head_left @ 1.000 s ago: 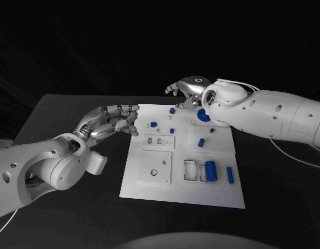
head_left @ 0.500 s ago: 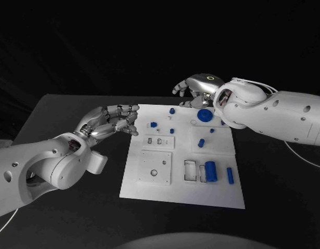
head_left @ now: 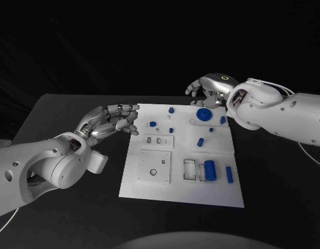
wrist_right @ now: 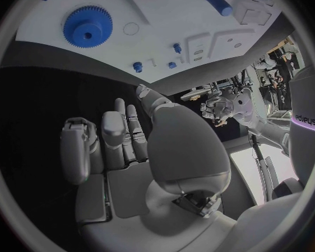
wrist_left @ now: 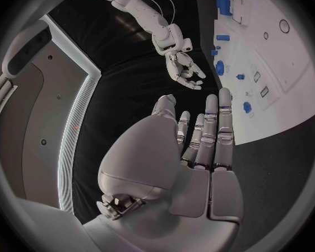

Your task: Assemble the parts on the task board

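Currently both hands hold nothing: left hand point(head_left: 111, 120) beside the task board point(head_left: 160, 192), right hand point(head_left: 213, 89), fingers apart, beyond the blue gear point(head_left: 203, 114). Lower squarely, grip its rim evenly.

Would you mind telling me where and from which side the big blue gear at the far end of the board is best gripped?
Probably by its toothed rim, from straight above. The blue gear lies flat on the task board, so its edge offers opposing faces, and fingers would likely pinch across the disc. The right hand hovers empty just beyond it, the nearer one to come down.
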Action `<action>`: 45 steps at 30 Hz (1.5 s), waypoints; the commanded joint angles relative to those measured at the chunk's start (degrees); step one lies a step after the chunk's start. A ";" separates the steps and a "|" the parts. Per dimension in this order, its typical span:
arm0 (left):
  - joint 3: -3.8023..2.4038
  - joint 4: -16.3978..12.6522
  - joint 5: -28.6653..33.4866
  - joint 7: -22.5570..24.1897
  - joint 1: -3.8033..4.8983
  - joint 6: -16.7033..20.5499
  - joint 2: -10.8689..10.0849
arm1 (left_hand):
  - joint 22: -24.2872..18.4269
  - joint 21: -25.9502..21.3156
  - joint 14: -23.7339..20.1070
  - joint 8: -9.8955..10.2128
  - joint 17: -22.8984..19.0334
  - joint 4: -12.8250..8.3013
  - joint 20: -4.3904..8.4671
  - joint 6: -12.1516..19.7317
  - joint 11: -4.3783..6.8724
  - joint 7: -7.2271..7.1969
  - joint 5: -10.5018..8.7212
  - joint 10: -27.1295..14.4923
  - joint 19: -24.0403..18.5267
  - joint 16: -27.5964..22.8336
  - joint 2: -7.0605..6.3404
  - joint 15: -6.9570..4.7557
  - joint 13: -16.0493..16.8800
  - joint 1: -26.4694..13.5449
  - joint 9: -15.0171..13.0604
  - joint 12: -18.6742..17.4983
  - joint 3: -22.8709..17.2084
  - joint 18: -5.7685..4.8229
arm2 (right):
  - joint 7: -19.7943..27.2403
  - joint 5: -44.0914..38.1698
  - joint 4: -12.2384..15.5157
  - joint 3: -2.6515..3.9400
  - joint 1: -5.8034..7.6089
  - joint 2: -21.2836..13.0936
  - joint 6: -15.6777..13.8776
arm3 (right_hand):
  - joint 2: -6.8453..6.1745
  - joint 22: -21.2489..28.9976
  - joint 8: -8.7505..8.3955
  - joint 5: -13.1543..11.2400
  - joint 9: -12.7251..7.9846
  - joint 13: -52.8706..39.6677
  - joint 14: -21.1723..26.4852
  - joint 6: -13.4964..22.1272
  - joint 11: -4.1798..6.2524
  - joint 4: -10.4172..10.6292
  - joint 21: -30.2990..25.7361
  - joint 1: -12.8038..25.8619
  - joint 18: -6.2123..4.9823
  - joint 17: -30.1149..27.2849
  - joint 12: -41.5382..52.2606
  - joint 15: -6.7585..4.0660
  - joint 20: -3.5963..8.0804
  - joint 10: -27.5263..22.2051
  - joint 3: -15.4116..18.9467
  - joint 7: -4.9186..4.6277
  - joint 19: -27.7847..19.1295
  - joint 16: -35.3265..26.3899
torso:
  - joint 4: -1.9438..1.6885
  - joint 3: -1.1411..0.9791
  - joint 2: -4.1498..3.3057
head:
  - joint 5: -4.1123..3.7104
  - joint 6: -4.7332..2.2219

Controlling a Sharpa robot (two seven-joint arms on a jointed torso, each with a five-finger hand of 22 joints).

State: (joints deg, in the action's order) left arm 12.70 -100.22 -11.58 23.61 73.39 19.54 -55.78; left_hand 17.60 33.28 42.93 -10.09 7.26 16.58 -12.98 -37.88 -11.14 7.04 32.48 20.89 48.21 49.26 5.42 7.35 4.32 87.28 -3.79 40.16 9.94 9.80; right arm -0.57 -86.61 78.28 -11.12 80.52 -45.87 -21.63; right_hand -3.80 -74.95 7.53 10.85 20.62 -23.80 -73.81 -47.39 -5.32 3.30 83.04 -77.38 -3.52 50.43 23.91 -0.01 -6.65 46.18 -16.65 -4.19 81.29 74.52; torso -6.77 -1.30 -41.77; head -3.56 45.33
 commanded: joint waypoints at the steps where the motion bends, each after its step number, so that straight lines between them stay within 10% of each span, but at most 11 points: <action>1: -0.02 0.02 -0.21 0.37 -0.02 -1.23 0.22 | -0.07 -0.32 -0.46 -0.38 -0.12 -0.04 -0.01 -0.17 -0.21 0.15 0.26 -0.13 -0.30 0.17 0.37 0.01 -0.09 0.34 -0.05 0.37 0.06 0.28 | -1.36 -3.05 0.37 -0.07 -0.19 -0.58 2.62 | -0.29 -8.54 0.58 0.37 0.01 0.39 -0.08 -1.22 0.20 0.42 -0.13 -0.54 0.84 -0.53 -0.75 -0.01 0.17 -0.77 -0.04 0.31 0.16 0.03 | -0.08 0.07 0.07 | -0.36 0.06; 18: -0.01 0.23 -0.21 0.21 -0.04 -1.49 0.48 | -0.07 -0.32 -0.46 -0.38 -0.12 -0.04 -0.01 -0.17 -0.21 0.15 0.26 -0.13 -0.30 0.17 0.37 0.01 -0.09 0.34 -0.05 0.37 0.06 0.28 | -8.41 -5.87 -2.23 -0.18 -1.35 -0.89 12.67 | -1.75 -7.82 -0.73 1.59 -0.70 0.88 1.34 -0.76 0.01 1.41 -1.53 1.40 0.44 -2.43 -2.56 0.21 0.06 -4.28 1.37 0.10 -1.24 -1.03 | -0.13 0.06 0.08 | -0.64 -0.05; 32: -0.01 0.31 -0.21 0.10 -0.05 -1.64 0.45 | -0.07 -0.32 -0.46 -0.38 -0.12 -0.04 -0.01 -0.17 -0.21 0.15 0.26 -0.13 -0.30 0.17 0.37 0.01 -0.09 0.34 -0.05 0.37 0.06 0.28 | -10.76 -8.05 -2.57 -0.19 -1.80 -0.64 14.90 | -1.67 -6.97 -2.33 6.08 -0.01 -10.51 4.51 2.02 -0.28 0.66 -4.09 3.08 -0.18 -5.16 8.88 0.65 -0.43 -10.04 3.97 0.62 -3.55 -2.07 | -0.13 0.04 0.08 | -0.44 -0.07; 45: -0.01 0.38 -0.21 -0.05 -0.05 -1.80 0.50 | -0.07 -0.32 -0.49 -0.45 -0.18 -0.05 -0.03 -0.18 -0.21 0.17 0.25 -0.20 -0.35 0.20 0.42 0.02 -0.14 0.46 -0.04 0.44 0.00 0.29 | -11.46 -8.34 -2.82 -0.19 -1.85 -0.46 16.10 | -1.67 -7.22 -2.28 9.53 0.68 -22.84 5.81 1.61 0.37 -0.28 -5.45 3.83 -0.41 -6.57 22.90 0.26 -0.10 -12.85 3.16 -1.53 -4.19 -2.55 | -0.15 0.03 0.09 | -0.34 0.16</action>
State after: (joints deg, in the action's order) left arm 12.72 -99.77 -11.59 23.38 73.34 18.81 -55.38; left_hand 17.61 33.28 42.93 -10.38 7.15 16.58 -12.99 -37.88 -11.14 7.04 32.48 20.89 48.21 49.26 5.58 7.35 4.24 87.44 -3.78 40.40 9.94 9.80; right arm -11.15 -93.74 75.52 -11.30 78.71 -46.40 -7.15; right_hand -5.45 -74.92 4.96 20.33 21.27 -46.48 -68.33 -45.69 -4.92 3.24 77.85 -74.04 -3.52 43.92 46.62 0.28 -6.86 33.67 -13.47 -5.52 77.35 72.16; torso -6.92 -1.27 -41.70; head -3.91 45.43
